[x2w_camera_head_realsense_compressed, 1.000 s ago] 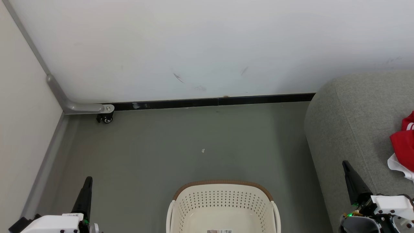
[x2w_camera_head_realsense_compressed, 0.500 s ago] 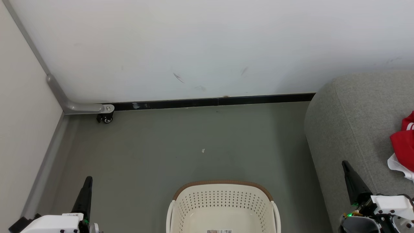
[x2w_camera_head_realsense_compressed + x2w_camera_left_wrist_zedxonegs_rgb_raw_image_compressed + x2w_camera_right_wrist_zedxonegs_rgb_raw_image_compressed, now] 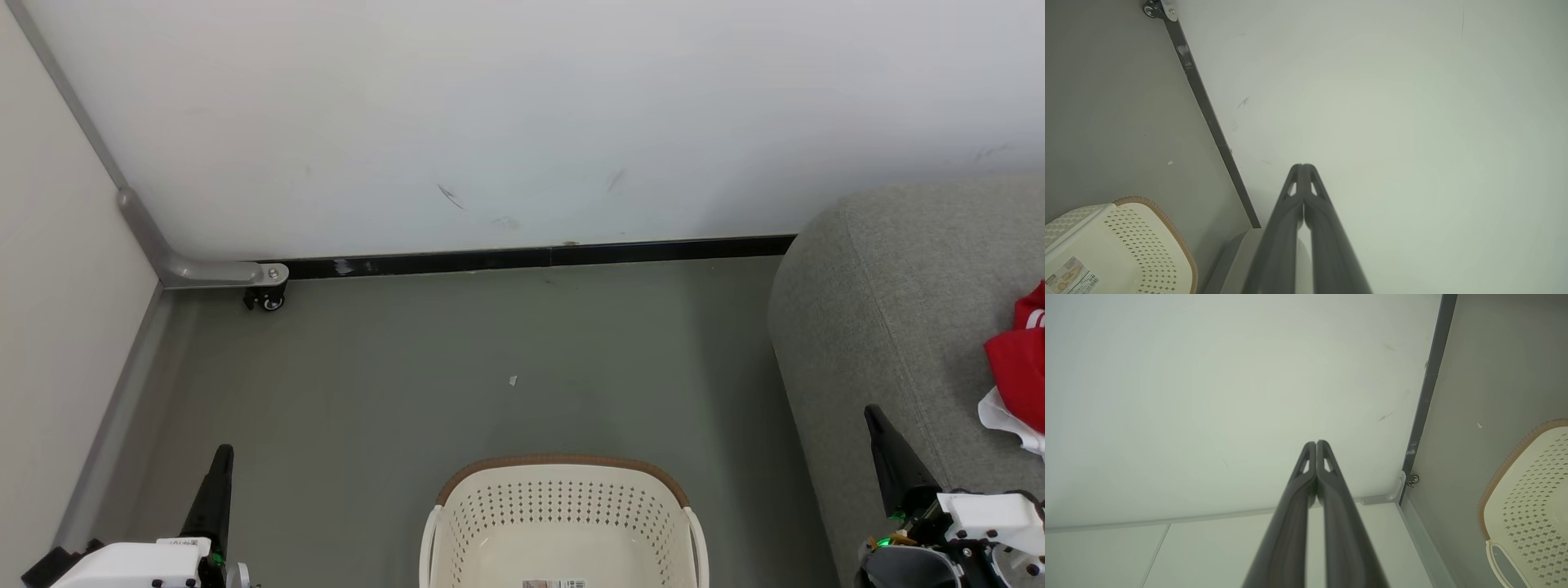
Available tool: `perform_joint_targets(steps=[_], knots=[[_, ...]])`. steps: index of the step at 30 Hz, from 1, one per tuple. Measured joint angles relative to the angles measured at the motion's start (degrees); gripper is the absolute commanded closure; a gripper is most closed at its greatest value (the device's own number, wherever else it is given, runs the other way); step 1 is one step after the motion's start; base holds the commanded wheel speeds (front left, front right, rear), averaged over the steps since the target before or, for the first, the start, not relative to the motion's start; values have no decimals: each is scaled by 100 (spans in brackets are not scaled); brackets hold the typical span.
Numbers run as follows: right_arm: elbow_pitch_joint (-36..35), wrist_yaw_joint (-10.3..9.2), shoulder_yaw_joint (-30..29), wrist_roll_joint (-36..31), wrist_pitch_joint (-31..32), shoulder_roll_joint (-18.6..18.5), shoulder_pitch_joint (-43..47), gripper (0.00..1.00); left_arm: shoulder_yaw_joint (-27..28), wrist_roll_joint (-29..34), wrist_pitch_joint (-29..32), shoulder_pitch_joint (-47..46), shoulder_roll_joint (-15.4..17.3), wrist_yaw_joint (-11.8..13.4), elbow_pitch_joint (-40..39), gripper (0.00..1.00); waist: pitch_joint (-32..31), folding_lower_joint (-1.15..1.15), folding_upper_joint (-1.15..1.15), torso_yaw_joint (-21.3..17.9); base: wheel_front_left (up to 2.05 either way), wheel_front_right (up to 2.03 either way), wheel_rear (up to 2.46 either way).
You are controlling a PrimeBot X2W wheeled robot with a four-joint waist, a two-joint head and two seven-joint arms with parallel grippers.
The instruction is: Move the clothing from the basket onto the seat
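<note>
The cream basket (image 3: 563,523) with a brown rim stands on the floor at the bottom centre, and what I see of its inside holds no cloth; it also shows as the basket (image 3: 1118,249) and the basket (image 3: 1531,498) in the wrist views. Red clothing (image 3: 1020,359) with white trim lies on the grey seat (image 3: 890,310) at the right edge. My left gripper (image 3: 222,454) is shut at the lower left, its fingers (image 3: 1303,168) pressed together and holding nothing. Beside the seat's front, my right gripper (image 3: 872,413) is shut too, fingers (image 3: 1316,444) touching.
A white wall (image 3: 522,122) with a black baseboard (image 3: 531,258) runs behind the grey floor (image 3: 457,367). A grey frame leg with a small caster (image 3: 265,298) sits in the left corner. A tiny white scrap (image 3: 513,380) lies on the floor.
</note>
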Motion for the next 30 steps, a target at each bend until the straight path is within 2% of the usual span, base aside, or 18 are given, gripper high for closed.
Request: perform_joint_targets(steps=[30], knots=[[3, 0, -32, -9, 7, 23, -1, 100, 0, -1, 0, 0, 0, 0, -7, 100, 0, 0, 0, 0, 0, 0, 0]])
